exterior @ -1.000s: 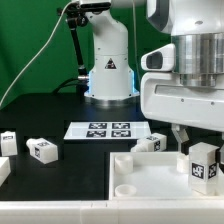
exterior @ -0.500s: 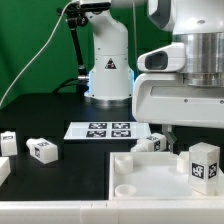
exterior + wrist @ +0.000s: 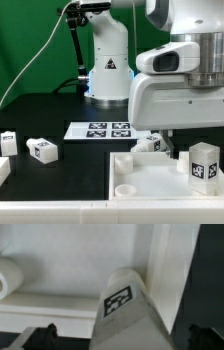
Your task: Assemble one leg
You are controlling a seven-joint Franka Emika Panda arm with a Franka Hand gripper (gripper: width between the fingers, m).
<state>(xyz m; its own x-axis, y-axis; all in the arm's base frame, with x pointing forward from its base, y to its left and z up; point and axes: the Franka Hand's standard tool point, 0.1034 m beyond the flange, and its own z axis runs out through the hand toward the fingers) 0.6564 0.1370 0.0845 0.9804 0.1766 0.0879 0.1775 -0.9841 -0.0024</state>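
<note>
Green curtain behind, black tabletop (image 3: 60,175) below; the claw (image 3: 120,335) hangs spread wide, gripping nothing, its dark fingertips (image 3: 42,334) on either side of the leg (image 3: 125,303) without touching it. In the exterior view the leg (image 3: 205,163) stands upright inside the white tray (image 3: 150,180), close to its wall, toward the exterior view's right; a round socket (image 3: 6,277) nearby sits empty. I judge this leg planted and free of the claw, though whether it is twisted fully home cannot be told. Other blocks (image 3: 42,150) lie loose on the tabletop, one just beside the tray; the marker board (image 3: 108,129) lies beyond.
</note>
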